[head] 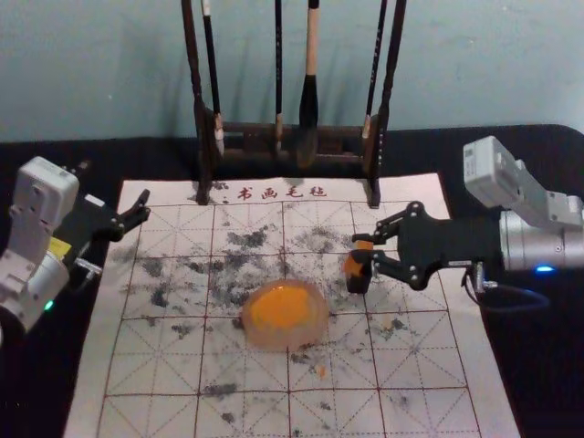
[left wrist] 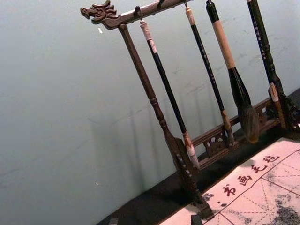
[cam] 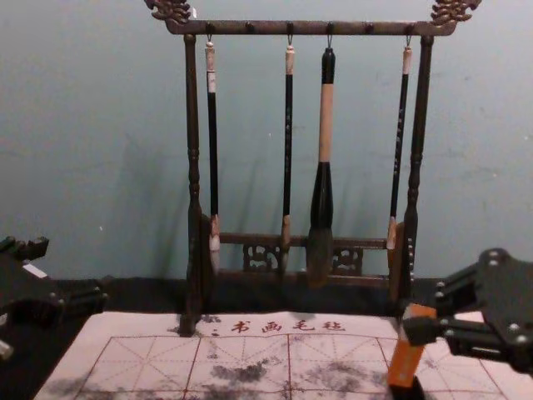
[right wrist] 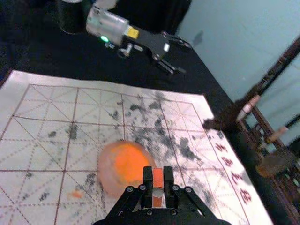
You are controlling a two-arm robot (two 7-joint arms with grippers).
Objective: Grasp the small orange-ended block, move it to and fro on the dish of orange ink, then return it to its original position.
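Observation:
My right gripper (head: 363, 248) is right of the dish, shut on the upright-looking orange block (head: 356, 265), whose lower end is dark. In the right wrist view, the right gripper (right wrist: 158, 180) pinches the block (right wrist: 158, 177) from both sides. The chest view has the block (cam: 406, 358) slightly tilted in the right gripper (cam: 423, 321); whether its base touches the mat I cannot tell. The round dish of orange ink (head: 283, 313) rests mid-mat, apart from the block. My left gripper (head: 137, 208) is parked open and empty at the mat's far left; its fingertips edge into the left wrist view.
A wooden rack (head: 283, 130) with several hanging brushes stands behind the mat, near its far edge. The gridded white mat (head: 155, 365) carries dark smudges and lies on a black table (head: 538, 338). Behind is a pale blue-green wall (cam: 83, 125).

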